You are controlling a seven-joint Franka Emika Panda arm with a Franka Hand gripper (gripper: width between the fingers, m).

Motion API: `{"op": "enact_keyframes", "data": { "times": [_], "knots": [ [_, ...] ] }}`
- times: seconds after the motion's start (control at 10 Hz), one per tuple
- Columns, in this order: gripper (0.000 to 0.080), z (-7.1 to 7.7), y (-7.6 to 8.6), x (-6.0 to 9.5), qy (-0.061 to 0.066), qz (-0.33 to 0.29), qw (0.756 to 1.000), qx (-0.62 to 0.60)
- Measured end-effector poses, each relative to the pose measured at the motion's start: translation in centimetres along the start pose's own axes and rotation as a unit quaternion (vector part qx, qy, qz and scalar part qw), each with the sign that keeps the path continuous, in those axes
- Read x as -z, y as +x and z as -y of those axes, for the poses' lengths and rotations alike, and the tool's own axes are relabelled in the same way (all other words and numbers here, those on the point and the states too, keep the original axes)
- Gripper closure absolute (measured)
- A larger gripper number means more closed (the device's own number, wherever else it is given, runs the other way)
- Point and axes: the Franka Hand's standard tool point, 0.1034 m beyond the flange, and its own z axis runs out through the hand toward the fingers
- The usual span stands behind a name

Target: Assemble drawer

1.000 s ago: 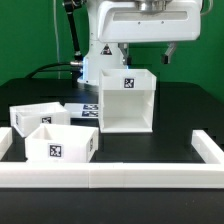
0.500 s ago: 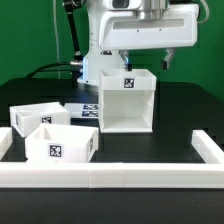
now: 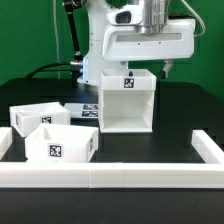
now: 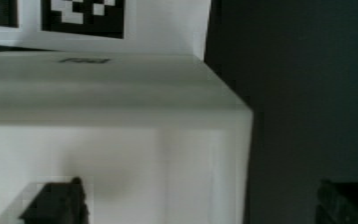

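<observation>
Two trays (image 3: 58, 145) sit at eight o'clock from the tall case (image 3: 128, 105). Above the case hangs the gripper (image 4: 201, 203), jaws spread wide, holding nothing.

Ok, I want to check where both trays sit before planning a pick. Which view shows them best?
The exterior view: the rear tray and the front tray stand toward its left, beside the case. The wrist view shows only the white case and a tagged white piece behind it, and no tray.
</observation>
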Motion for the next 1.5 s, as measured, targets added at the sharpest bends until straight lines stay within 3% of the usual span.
{"op": "enact_keyframes", "data": {
  "times": [0.2,0.3,0.4,0.6,0.7,0.9,1.5],
  "knots": [
    [0.0150,0.12,-0.06,-0.30,0.000,0.001,1.000,-0.006],
    [0.0278,0.14,0.02,-0.32,0.000,0.002,1.000,-0.014],
    [0.0278,0.11,0.12,-0.26,0.000,0.002,1.000,-0.015],
    [0.0552,0.10,0.05,-0.30,0.000,0.003,1.000,-0.015],
    [0.0726,0.11,0.05,-0.30,0.000,0.003,1.000,-0.015],
    [0.0763,0.10,0.06,-0.29,0.000,0.002,1.000,-0.015],
    [0.0763,0.10,0.34,-0.27,0.000,0.003,1.000,-0.016]
  ]
}}
